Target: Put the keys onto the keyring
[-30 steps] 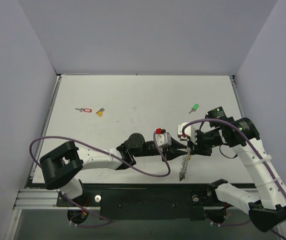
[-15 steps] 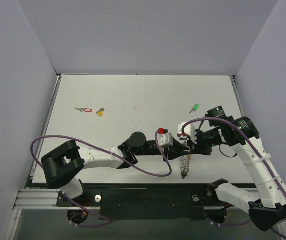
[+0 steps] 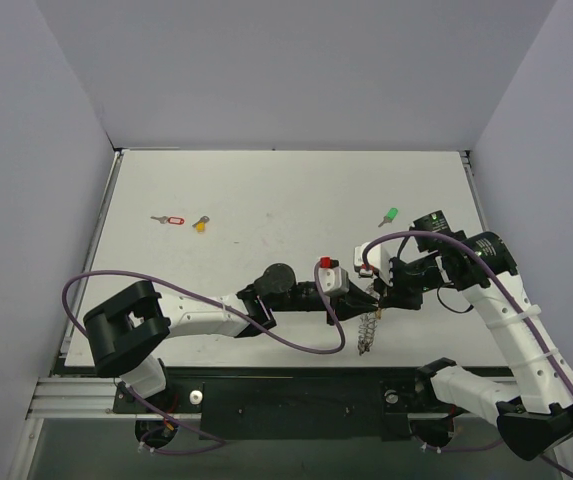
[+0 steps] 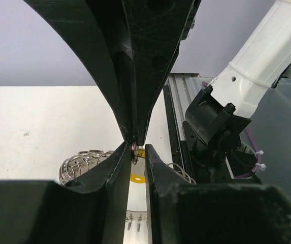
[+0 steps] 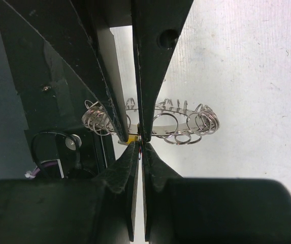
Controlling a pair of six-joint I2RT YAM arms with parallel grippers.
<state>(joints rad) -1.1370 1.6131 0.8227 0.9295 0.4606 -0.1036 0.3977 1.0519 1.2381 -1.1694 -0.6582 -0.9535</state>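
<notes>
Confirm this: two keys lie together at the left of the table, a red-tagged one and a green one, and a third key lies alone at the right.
One detail is wrong. The key beside the red-tagged key is the yellow key, not a green one. The green key is the one lying alone at the right. The top external view shows this; the rest stands.

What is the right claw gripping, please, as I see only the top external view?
Observer: The right wrist view shows the right claw shut on one small ring of the keyring.
Operator: And the left claw?
Observer: In the left wrist view, the left claw has its fingers slightly apart, with a small ring between the tips.
Operator: Any key there?
Observer: None recognisable, only a small yellow piece below the tips.
</notes>
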